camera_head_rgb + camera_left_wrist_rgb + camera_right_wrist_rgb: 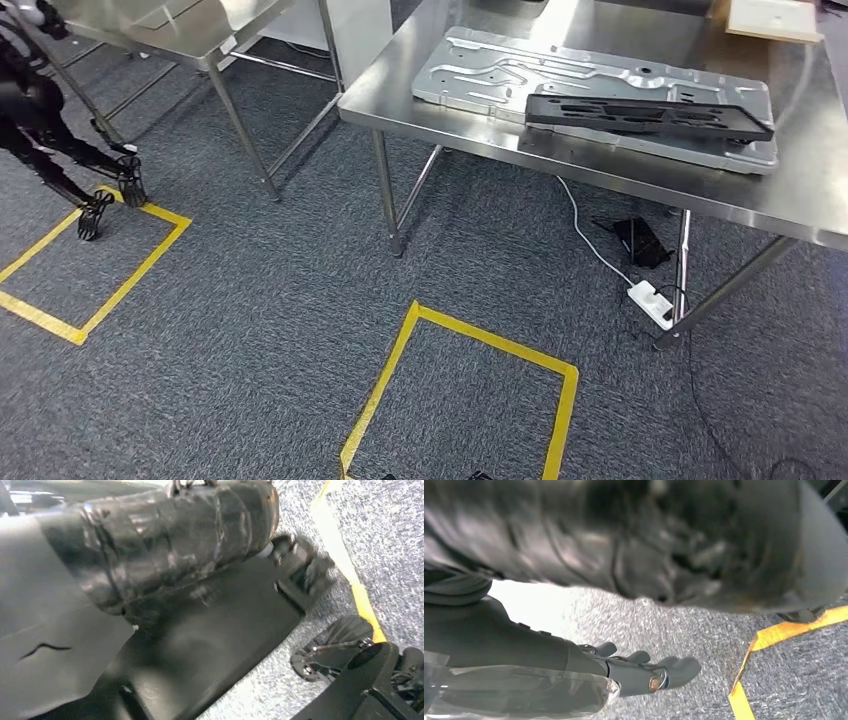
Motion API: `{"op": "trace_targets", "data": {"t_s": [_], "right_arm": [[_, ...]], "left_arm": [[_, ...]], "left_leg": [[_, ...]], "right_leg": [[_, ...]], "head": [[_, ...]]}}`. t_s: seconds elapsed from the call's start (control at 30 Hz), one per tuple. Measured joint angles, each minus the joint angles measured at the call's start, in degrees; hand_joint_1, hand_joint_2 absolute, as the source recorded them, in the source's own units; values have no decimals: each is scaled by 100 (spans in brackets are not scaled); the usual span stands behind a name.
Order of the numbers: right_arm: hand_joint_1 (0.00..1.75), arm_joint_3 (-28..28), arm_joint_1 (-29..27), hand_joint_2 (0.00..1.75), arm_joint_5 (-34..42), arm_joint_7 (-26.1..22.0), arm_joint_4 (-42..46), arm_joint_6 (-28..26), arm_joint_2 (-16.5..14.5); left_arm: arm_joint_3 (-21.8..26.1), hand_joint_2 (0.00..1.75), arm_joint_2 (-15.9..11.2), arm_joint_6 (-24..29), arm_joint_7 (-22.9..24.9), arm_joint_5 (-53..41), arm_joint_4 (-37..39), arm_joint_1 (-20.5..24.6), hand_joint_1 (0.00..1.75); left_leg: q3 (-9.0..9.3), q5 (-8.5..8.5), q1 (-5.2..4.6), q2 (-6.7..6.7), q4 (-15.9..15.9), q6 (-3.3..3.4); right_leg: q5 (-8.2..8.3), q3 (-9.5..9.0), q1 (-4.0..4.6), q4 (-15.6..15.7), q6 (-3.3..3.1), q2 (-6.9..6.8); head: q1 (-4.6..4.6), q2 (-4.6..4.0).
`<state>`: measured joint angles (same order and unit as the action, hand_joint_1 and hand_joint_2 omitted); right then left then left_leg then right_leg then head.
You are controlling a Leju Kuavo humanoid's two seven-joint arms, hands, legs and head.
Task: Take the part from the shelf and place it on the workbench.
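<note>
A long black slotted part (650,115) lies flat on a silver stamped metal panel (600,75), which rests on the steel workbench (450,110) ahead of me. My right hand (639,672) hangs beside my body above the grey carpet, its fingers stretched out and apart with nothing in them. In the left wrist view a blurred grey cover of my left hand (45,625) sits at the edge; its fingers are hidden.
A second steel table (190,35) stands at the back left. Yellow tape squares (470,340) mark the carpet. A white power strip (652,303) and cables lie under the workbench by its leg. A dark legged machine (40,130) stands far left.
</note>
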<state>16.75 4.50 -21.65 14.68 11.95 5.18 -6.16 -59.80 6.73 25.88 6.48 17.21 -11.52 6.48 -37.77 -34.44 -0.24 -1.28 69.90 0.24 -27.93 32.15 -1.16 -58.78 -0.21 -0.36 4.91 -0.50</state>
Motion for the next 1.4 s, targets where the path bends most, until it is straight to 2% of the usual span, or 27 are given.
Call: {"op": "trace_targets", "data": {"t_s": [0.07,0.1,0.17,0.23,0.3,0.37,0.43,0.5,0.53,0.57,0.6,0.67,0.7,0.73,0.8,0.83,0.87,0.93,1.0,1.07,1.1,1.13,1.17,1.23,1.3,1.37,1.4], "right_arm": [[0,15,-10,0,21,-29,-12,0,10],[0,19,-10,0,29,-50,-16,0,14],[0,28,-2,0,38,-85,-19,0,15],[0,37,6,0,43,-96,-20,-1,17],[0,47,9,0,51,-97,-21,-1,21],[0,62,20,0,61,-98,-20,0,23],[0,70,34,0,70,-102,-19,3,27],[0,71,30,0,80,-104,-20,12,29],[0,72,19,0,82,-104,-21,20,31],[0,72,7,0,82,-104,-24,28,34],[0,72,-4,0,82,-104,-27,36,39],[0,73,-6,0,85,-104,-32,37,47],[0,74,-1,0,89,-104,-33,37,48],[0,74,6,0,95,-105,-33,37,47],[0,75,9,0,105,-110,-35,37,45],[0,75,6,0,108,-113,-37,37,45],[0,76,6,0,109,-115,-39,37,44],[0,76,10,0,111,-121,-42,37,40],[0,76,3,0,115,-127,-45,42,36],[0,76,-13,0,118,-128,-53,51,39],[0,76,-16,0,119,-130,-56,56,41],[0,76,-15,0,119,-133,-58,60,41],[0,77,-11,0,121,-142,-58,62,40],[0,78,-4,0,123,-168,-58,66,38],[0,84,-1,0,126,-191,-58,68,39],[0,102,4,0,128,-198,-58,70,39],[0,112,9,0,128,-198,-58,70,40]], "left_arm": [[0,0,0,37,-7,-33,0,-4,0],[0,0,-1,41,-7,-44,0,-8,0],[0,0,-4,43,-2,-49,0,-13,0],[0,0,-4,44,3,-55,0,-7,0],[0,0,-2,44,5,-62,0,-8,0],[0,0,-4,41,15,-63,0,-21,0],[0,0,-3,31,26,-64,0,-21,0],[0,0,-1,11,30,-66,0,-13,0],[0,0,0,2,30,-66,0,-13,0],[0,0,0,-7,30,-67,0,-16,0],[0,0,0,-12,30,-69,0,-20,0],[-1,0,1,-15,30,-81,0,-21,0],[-1,0,1,-15,30,-90,0,-18,0],[-2,0,2,-15,30,-98,0,-12,0],[-2,0,2,-16,31,-110,0,-4,0],[-2,0,1,-17,36,-115,0,-5,0],[-2,0,-1,-20,46,-118,0,-7,0],[-4,0,-5,-33,81,-123,0,-7,0],[-6,0,-7,-55,112,-130,0,3,0],[-7,0,-7,-80,127,-137,0,9,0],[-7,0,-8,-91,132,-144,0,8,0],[-8,0,-9,-100,138,-150,0,4,0],[-9,0,-10,-106,146,-157,0,-1,0],[-12,0,-11,-112,167,-167,0,-6,0],[-16,0,-13,-112,179,-173,0,1,0],[-19,0,-13,-112,178,-178,0,0,0],[-20,0,-11,-112,178,-179,0,-5,0]], "left_leg": [[-229,-53,36,58,402,-37],[-210,53,49,78,338,-47],[133,441,62,199,-386,-47],[452,649,22,362,-1036,-11],[487,648,-31,375,-1163,46],[485,686,-27,265,-1206,117],[527,731,-4,172,-1266,208],[533,752,-6,79,-1281,271],[524,758,-15,18,-1278,286],[519,759,-23,-56,-1273,292],[516,759,-29,-138,-1264,295],[513,751,-28,-303,-1226,281],[499,739,-33,-376,-1191,263],[473,726,-34,-444,-1152,241],[408,724,-28,-561,-1109,183],[381,738,-18,-624,-1111,152],[358,740,-10,-606,-1106,121],[242,615,-19,-342,-897,52],[-63,303,-11,-31,-279,-9],[-392,89,27,42,347,-51],[-440,128,48,61,425,-70],[-375,263,65,87,286,-83],[-211,469,78,147,-39,-90],[171,753,53,373,-784,-77],[319,781,2,491,-1091,-28],[314,773,-14,385,-1110,38],[326,781,-5,320,-1133,70]], "right_leg": [[-9,-1,6,-2,-6,-153],[-13,-4,4,-2,-6,-218],[-24,-22,-3,-2,8,-333],[-33,-40,8,4,55,-426],[-29,-52,17,20,124,-503],[-47,-71,3,18,199,-534],[-234,24,-8,-227,236,-350],[-595,338,-3,-905,227,-99],[-739,519,3,-1278,222,-39],[-792,645,9,-1526,219,-6],[-734,679,12,-1575,213,15],[-346,423,4,-1004,193,100],[-192,248,-5,-618,180,232],[-96,114,-19,-311,172,354],[-96,21,-22,-77,152,481],[-88,9,-22,-59,134,427],[-72,-10,-23,-37,102,356],[-42,-54,-37,20,39,216],[-43,-77,-34,45,4,55],[-65,-90,-32,44,-8,-122],[-80,-102,-35,43,-5,-208],[-98,-121,-41,43,4,-283],[-119,-150,-48,43,19,-356],[-170,-207,-37,38,77,-472],[-206,-242,-3,44,145,-578],[-226,-289,6,69,209,-688],[-268,-302,-5,46,242,-664]], "head": [[0,0],[1,0],[3,0],[-1,0],[-6,0],[-7,0],[-29,0],[-63,0],[-73,0],[-73,0],[-74,0],[-75,0],[-76,0],[-72,0],[-69,0],[-69,0],[-73,0],[-29,0],[22,0],[27,0],[28,-1],[28,-1],[30,-1],[31,0],[22,0],[16,0],[9,0]]}}
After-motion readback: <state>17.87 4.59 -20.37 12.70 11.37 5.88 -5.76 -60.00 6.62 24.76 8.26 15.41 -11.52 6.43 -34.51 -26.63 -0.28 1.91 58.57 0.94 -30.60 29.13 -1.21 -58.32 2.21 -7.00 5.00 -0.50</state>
